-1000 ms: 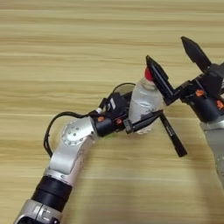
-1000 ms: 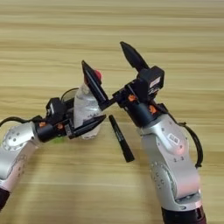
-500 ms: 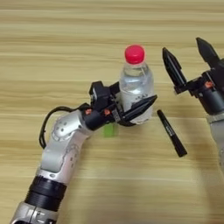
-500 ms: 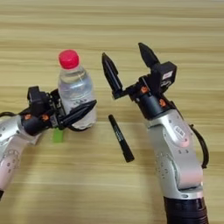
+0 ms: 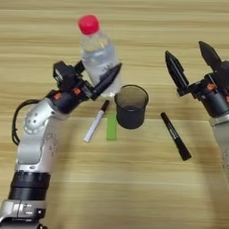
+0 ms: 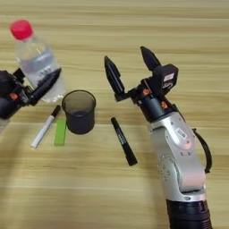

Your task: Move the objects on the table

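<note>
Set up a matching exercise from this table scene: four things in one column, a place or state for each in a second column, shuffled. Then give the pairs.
Things
1. bottle
2. white marker
3. black marker
4. dark cup

Places or states
A. lying right of the cup
B. held in the left pincer
C. standing upright, empty-looking
D. lying beside the green strip

Pairs: 1-B, 2-D, 3-A, 4-C

The right pincer is open, holding nothing.

No text can be read anywhere. The bottle (image 5: 99,62) shows no legible label, and the small white sticker (image 6: 168,77) on the right gripper's housing carries marks too small to make out.
</note>
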`<action>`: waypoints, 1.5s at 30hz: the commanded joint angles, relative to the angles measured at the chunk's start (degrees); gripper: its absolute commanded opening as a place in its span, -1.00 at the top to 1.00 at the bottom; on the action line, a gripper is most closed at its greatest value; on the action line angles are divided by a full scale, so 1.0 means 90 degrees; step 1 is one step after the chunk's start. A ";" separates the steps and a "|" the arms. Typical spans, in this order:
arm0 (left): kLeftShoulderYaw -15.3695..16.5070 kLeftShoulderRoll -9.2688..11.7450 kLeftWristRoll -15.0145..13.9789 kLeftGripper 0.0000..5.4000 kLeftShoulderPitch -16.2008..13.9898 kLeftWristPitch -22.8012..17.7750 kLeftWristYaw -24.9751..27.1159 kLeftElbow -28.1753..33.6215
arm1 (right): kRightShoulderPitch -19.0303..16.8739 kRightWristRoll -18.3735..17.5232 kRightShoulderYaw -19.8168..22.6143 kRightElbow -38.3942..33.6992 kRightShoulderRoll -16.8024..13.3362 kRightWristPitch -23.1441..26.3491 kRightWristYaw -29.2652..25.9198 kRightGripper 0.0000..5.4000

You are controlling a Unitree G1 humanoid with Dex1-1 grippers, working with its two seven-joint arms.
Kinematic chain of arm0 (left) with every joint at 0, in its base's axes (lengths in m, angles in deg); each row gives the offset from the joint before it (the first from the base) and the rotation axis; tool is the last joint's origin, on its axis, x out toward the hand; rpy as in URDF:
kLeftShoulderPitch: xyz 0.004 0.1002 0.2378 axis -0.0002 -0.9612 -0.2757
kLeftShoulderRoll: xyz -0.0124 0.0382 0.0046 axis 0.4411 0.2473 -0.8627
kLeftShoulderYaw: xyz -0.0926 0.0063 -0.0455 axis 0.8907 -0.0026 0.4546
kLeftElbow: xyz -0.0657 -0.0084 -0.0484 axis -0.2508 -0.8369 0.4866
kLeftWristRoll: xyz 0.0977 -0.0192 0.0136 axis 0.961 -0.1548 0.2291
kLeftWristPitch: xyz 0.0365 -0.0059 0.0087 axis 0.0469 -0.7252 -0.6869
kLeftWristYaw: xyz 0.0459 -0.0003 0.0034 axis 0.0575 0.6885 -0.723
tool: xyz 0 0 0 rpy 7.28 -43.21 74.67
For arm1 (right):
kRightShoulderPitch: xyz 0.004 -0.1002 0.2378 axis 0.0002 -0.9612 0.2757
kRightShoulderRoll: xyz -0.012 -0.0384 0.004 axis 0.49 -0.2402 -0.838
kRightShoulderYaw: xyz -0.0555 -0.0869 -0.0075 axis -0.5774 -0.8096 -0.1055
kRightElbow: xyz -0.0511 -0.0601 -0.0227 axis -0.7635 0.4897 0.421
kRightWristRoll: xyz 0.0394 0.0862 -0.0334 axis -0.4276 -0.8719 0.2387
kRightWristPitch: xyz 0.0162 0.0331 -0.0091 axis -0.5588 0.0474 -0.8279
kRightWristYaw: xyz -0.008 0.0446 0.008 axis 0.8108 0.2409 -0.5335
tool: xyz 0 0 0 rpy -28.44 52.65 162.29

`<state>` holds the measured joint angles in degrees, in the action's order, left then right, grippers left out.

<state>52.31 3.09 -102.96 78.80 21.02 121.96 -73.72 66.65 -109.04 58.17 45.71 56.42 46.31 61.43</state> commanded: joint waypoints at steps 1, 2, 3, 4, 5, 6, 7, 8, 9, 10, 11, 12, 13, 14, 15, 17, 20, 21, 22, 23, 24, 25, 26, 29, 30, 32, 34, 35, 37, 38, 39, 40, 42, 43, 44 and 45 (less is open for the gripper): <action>0.0440 0.0071 0.0263 -0.16 0.0536 0.0348 -0.0578 -0.0547 | 0.0102 0.0051 0.0001 0.0046 0.0007 -0.0020 -0.0008 -1.00; 0.0525 0.0070 0.0289 -0.16 0.0628 0.0348 -0.0719 -0.0695 | 0.0103 0.0057 0.0000 0.0051 0.0007 -0.0021 -0.0008 -1.00; 0.0591 0.0073 0.0338 -0.16 0.0714 0.0385 -0.0836 -0.0851 | 0.0103 0.0058 0.0001 0.0052 0.0006 -0.0019 -0.0008 -1.00; 0.0633 0.0078 0.0418 -0.15 0.0787 0.0441 -0.0947 -0.1012 | 0.0102 0.0060 0.0001 0.0053 0.0007 -0.0018 -0.0007 -1.00; 0.0667 0.0074 0.0448 -0.15 0.0848 0.0449 -0.1031 -0.1153 | 0.0101 0.0060 0.0002 0.0053 0.0009 -0.0017 -0.0005 -1.00; 0.0700 0.0068 0.0469 -0.15 0.0912 0.0460 -0.1081 -0.1318 | 0.0098 0.0061 0.0002 0.0055 0.0011 -0.0018 -0.0004 -1.00; 0.0718 0.0073 0.0505 -0.15 0.0965 0.0486 -0.1113 -0.1495 | 0.0095 0.0064 0.0000 0.0058 0.0015 -0.0020 -0.0002 -1.00; 0.0727 0.0083 0.0553 -0.15 0.1011 0.0538 -0.1134 -0.1673 | 0.0091 0.0067 -0.0002 0.0061 0.0019 -0.0023 0.0000 -1.00; 0.0746 0.0087 0.0579 -0.14 0.1065 0.0580 -0.1136 -0.1887 | 0.0086 0.0074 -0.0006 0.0066 0.0026 -0.0028 0.0006 -1.00; 0.0760 0.0089 0.0591 -0.14 0.1114 0.0607 -0.1136 -0.2080 | 0.0082 0.0083 -0.0010 0.0076 0.0034 -0.0033 0.0012 -1.00; 0.0763 0.0095 0.0616 -0.14 0.1148 0.0649 -0.1136 -0.2232 | 0.0079 0.0095 -0.0016 0.0083 0.0042 -0.0038 0.0019 -1.00; 0.0771 0.0099 0.0665 -0.14 0.1175 0.0705 -0.1186 -0.2344 | 0.0078 0.0124 -0.0022 0.0092 0.0049 -0.0047 0.0035 -1.00; 0.0782 0.0092 0.0662 -0.14 0.1188 0.0717 -0.1200 -0.2401 | 0.0077 0.0172 -0.0027 0.0103 0.0053 -0.0069 0.0056 -1.00; 0.0783 0.0091 0.0666 -0.14 0.1197 0.0729 -0.1194 -0.2448 | 0.0078 0.0234 -0.0027 0.0123 0.0055 -0.0102 0.0078 -1.00; 0.0767 0.0081 0.0697 -0.14 0.1194 0.0741 -0.1210 -0.2509 | 0.0091 0.0360 0.0004 0.0193 0.0060 -0.0166 0.0153 -1.00; 0.0695 0.0084 0.0865 -0.14 0.1175 0.0821 -0.1295 -0.2645 | 0.0142 0.0813 0.0094 0.0437 0.0045 -0.0406 0.0390 -1.00; 0.0686 0.0093 0.1104 -0.14 0.1193 0.0929 -0.1517 -0.2925 | 0.0310 0.1738 0.0333 0.1098 -0.0027 -0.0869 0.1072 -1.00; 0.0691 0.0100 0.1151 -0.14 0.1201 0.0972 -0.1549 -0.2992 | 0.0360 0.1907 0.0403 0.1293 -0.0032 -0.0964 0.1233 -1.00; 0.0706 0.0096 0.1167 -0.14 0.1203 0.0998 -0.1574 -0.3038 | 0.0423 0.2014 0.0521 0.1535 -0.0030 -0.0997 0.1415 -1.00; 0.0710 0.0097 0.1191 -0.14 0.1200 0.1027 -0.1591 -0.3076 | 0.0482 0.2122 0.0630 0.1762 -0.0037 -0.1050 0.1590 -1.00; 0.0701 0.0105 0.1233 -0.14 0.1191 0.1064 -0.1610 -0.3109 | 0.0537 0.2196 0.0728 0.1965 -0.0048 -0.1083 0.1734 -1.00; 0.0687 0.0110 0.1281 -0.14 0.1168 0.1070 -0.1641 -0.3148 | 0.0607 0.2193 0.0852 0.2218 -0.0057 -0.1079 0.1848 -1.00; 0.0672 0.0114 0.1347 -0.14 0.1150 0.1108 -0.1680 -0.3197 | 0.0662 0.2211 0.0946 0.2425 -0.0070 -0.1101 0.1946 -1.00; 0.0685 0.0080 0.1386 -0.14 0.1108 0.1170 -0.1698 -0.3371 | 0.0803 0.2185 0.1146 0.2963 -0.0114 -0.1186 0.2095 -1.00; 0.0689 0.0073 0.1384 -0.14 0.1096 0.1179 -0.1691 -0.3420 | 0.0833 0.2179 0.1176 0.3076 -0.0122 -0.1217 0.2110 -1.00; 0.0679 0.0055 0.1418 -0.14 0.1064 0.1208 -0.1712 -0.3540 | 0.0900 0.2142 0.1239 0.3312 -0.0134 -0.1258 0.2129 -1.00; 0.0660 0.0033 0.1459 -0.14 0.1041 0.1253 -0.1738 -0.3691 | 0.0945 0.2072 0.1282 0.3456 -0.0126 -0.1276 0.2094 -1.00; 0.0655 0.0013 0.1464 -0.14 0.1029 0.1267 -0.1736 -0.3777 | 0.0954 0.2057 0.1291 0.3486 -0.0122 -0.1287 0.2083 -1.00; 0.0648 -0.0016 0.1480 -0.14 0.1009 0.1318 -0.1714 -0.3934 | 0.0962 0.2053 0.1296 0.3514 -0.0113 -0.1308 0.2078 -1.00; 0.0647 -0.0027 0.1494 -0.14 0.1009 0.1346 -0.1710 -0.4021 | 0.0964 0.2056 0.1294 0.3519 -0.0110 -0.1315 0.2076 -1.00; 0.0649 -0.0033 0.1505 -0.14 0.1015 0.1363 -0.1717 -0.4089 | 0.0965 0.2058 0.1291 0.3523 -0.0109 -0.1321 0.2075 -1.00; 0.0651 -0.0037 0.1519 -0.14 0.1022 0.1374 -0.1738 -0.4149 | 0.0966 0.2061 0.1288 0.3525 -0.0107 -0.1324 0.2074 -1.00; 0.0636 -0.0040 0.1573 -0.14 0.1047 0.1440 -0.1787 -0.4314 | 0.0965 0.2063 0.1282 0.3527 -0.0104 -0.1328 0.2070 -1.00; 0.0620 -0.0038 0.1622 -0.14 0.1059 0.1482 -0.1822 -0.4418 | 0.0965 0.2063 0.1278 0.3526 -0.0102 -0.1329 0.2066 -1.00; 0.0609 -0.0039 0.1658 -0.14 0.1072 0.1516 -0.1850 -0.4520 | 0.0965 0.2064 0.1274 0.3526 -0.0100 -0.1331 0.2063 -1.00; 0.0604 -0.0040 0.1695 -0.14 0.1093 0.1544 -0.1880 -0.4635 | 0.0964 0.2064 0.1271 0.3526 -0.0098 -0.1333 0.2061 -1.00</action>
<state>57.92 2.74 -88.64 87.20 33.01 105.53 -114.36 74.36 -90.19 69.51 77.26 55.68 34.76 80.09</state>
